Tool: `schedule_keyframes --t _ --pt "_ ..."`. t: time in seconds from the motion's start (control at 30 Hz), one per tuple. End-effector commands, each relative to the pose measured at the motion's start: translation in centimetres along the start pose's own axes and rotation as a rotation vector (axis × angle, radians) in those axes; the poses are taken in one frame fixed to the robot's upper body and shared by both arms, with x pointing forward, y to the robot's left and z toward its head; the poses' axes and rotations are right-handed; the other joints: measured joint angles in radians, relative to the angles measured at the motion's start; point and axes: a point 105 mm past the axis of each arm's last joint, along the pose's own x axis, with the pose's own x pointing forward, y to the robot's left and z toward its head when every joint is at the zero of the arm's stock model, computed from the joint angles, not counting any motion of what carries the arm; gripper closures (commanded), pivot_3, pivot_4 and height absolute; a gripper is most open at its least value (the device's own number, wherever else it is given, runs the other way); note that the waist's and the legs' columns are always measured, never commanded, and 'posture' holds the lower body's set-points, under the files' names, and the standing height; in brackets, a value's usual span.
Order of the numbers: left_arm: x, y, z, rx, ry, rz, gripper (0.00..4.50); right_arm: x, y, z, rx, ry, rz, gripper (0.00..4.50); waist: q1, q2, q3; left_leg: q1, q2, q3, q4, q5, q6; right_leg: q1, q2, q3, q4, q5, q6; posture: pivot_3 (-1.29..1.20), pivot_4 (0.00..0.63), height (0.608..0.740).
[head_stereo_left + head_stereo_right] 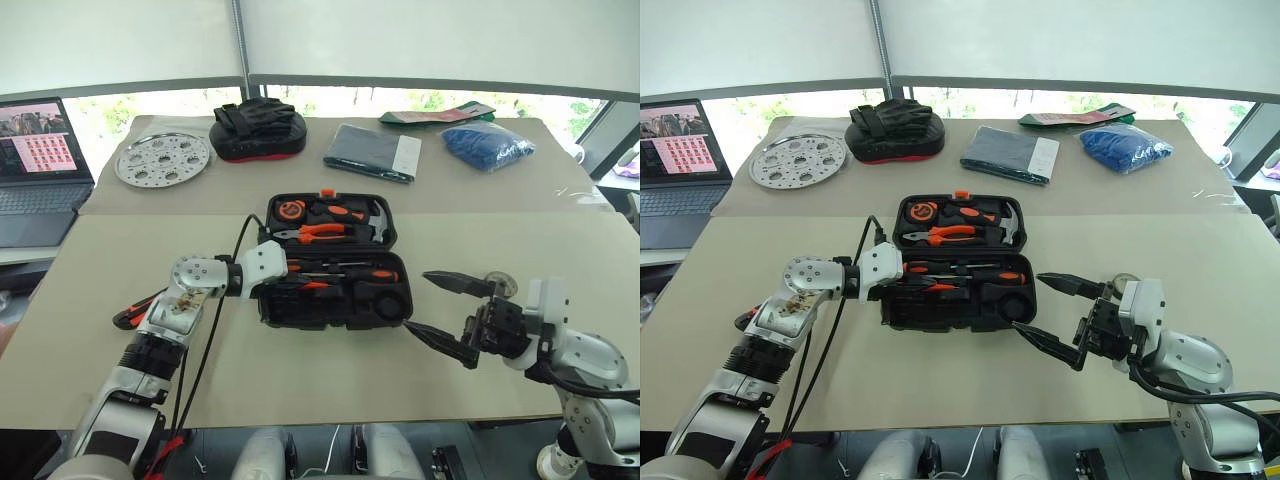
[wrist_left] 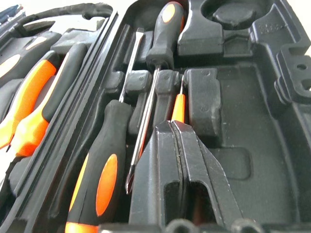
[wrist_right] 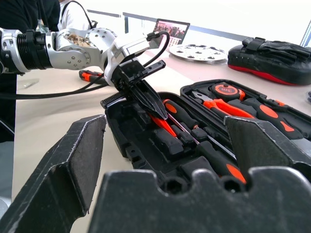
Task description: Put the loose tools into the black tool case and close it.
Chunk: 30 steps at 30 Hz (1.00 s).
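Now tester pen (image 2: pixel 178 108) just beyond closed left claw (image 2: pixel 181 127)

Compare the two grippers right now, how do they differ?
The left gripper is shut, its fingers pressed together just short of the slim orange tester pen; the right gripper is wide open and holds nothing. The left gripper reaches down into the near half of the open case; the right gripper hangs over the table, beside the case's right end. Both have two black fingers.
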Motion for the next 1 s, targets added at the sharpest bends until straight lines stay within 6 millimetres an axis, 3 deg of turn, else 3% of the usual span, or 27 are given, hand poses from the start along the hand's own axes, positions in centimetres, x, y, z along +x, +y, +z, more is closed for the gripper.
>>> schedule_keyframes --t 0.03,0.2,0.43,0.57,0.73,1.0 --pt "0.5 -0.6 -2.8 -0.058 0.1 0.027 4.45 0.5 0.4 1.0 -0.026 -0.036 0.019 0.0 0.0 0.0 -0.001 0.0 0.0 0.0 0.0 -0.002 0.003 0.0 0.0 0.0 0.0 0.0 0.0 0.0 0.15 0.74" --pt "-0.1 -1.1 -3.0 -0.051 0.088 0.001 4.45 0.6 0.3 1.0 -0.022 -0.038 0.022 0.0 -0.004 0.003 -0.003 0.001 0.0 0.0 -0.001 -0.001 0.002 0.0 0.0 0.0 0.001 0.0 0.0 0.0 0.15 0.74" --pt "-1.5 -0.3 1.6 -0.01 -0.198 0.014 4.45 0.6 0.5 0.9 -0.016 -0.039 0.021 0.0 -0.005 0.003 -0.003 -0.002 0.001 0.0 -0.001 0.001 -0.002 -0.003 0.001 0.0 0.0 0.0 -0.001 0.0 0.15 0.74" --pt "-2.2 -0.8 2.4 -0.004 -0.251 -0.038 4.45 0.5 0.6 0.9 -0.012 -0.038 0.021 0.0 -0.001 0.003 -0.002 -0.005 0.001 0.0 -0.001 0.002 -0.004 -0.004 0.0 -0.001 -0.001 0.0 -0.001 0.0 0.15 0.74" --pt "-1.8 -2.2 -0.6 0.054 -0.088 -0.112 4.45 0.5 0.7 0.8 -0.005 -0.036 0.024 0.0 -0.002 0.002 -0.002 -0.005 0.001 0.0 -0.001 0.002 -0.004 -0.004 0.001 -0.001 -0.002 0.0 0.0 0.0 0.15 0.74" --pt "-0.2 -1.7 -1.3 0.035 -0.054 -0.061 4.45 0.5 0.8 0.8 0.001 -0.03 0.026 0.0 0.013 0.003 -0.002 -0.004 -0.001 0.0 0.0 -0.002 0.003 -0.002 -0.001 -0.001 -0.002 0.001 0.001 0.0 0.15 0.74"
